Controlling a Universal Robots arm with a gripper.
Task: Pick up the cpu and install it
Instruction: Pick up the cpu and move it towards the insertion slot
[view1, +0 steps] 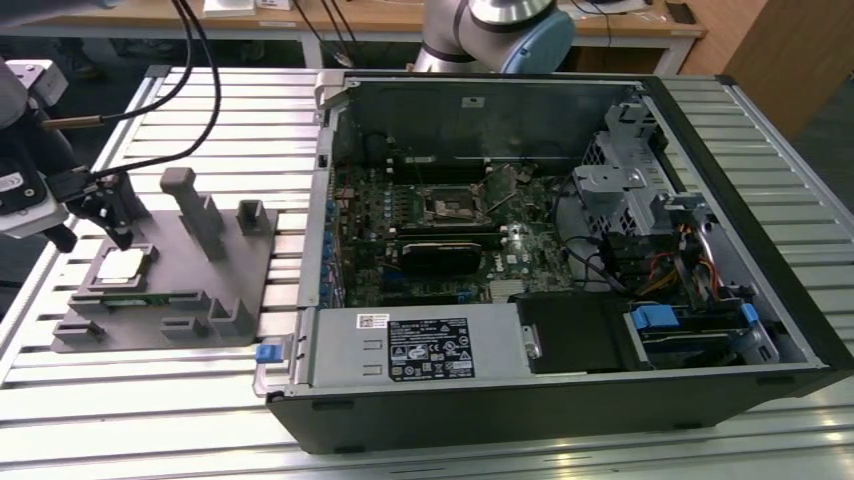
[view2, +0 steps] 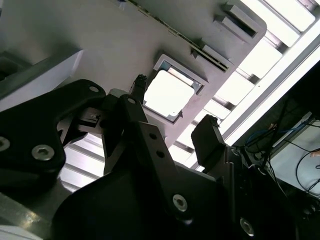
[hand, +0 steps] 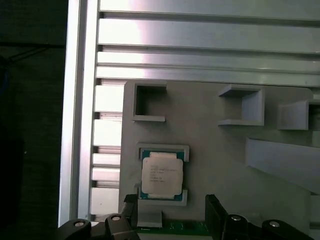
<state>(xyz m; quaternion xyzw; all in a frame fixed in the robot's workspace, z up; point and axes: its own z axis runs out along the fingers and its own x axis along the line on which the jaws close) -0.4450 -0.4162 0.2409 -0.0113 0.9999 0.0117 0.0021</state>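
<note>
The end effector (view1: 94, 236) hangs open, its fingers spread and empty. The cpu (view1: 120, 266) lies flat just below it, seated in the grey holder (view1: 167, 272) on the worktop (view1: 134, 400).

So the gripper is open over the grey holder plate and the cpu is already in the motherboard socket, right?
No. The cpu lies in its nest on the grey holder plate, as the first wrist view shows; the gripper is open over it.

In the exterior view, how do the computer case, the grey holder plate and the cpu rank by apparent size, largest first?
1. computer case
2. grey holder plate
3. cpu, clearly the smallest
</note>
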